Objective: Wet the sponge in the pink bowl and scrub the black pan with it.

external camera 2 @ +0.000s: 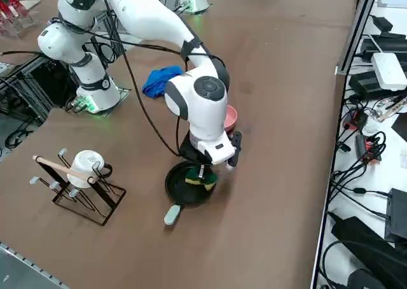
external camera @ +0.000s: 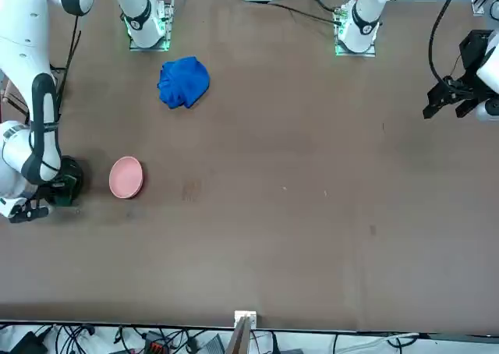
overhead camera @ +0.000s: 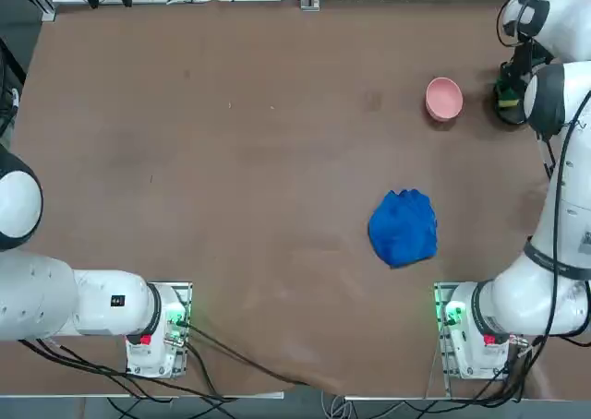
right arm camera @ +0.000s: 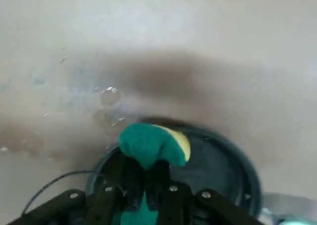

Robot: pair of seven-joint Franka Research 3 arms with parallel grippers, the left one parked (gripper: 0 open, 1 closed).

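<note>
On the table: one pink bowl, one black pan, one sponge, one blue cloth, one wire rack bearing one white mug.

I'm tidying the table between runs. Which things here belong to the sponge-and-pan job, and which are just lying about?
Part of the job: the sponge, gripped by the right gripper over the black pan; the pink bowl next to the pan.

Lying about: the blue cloth; the wire rack with a white mug.
</note>
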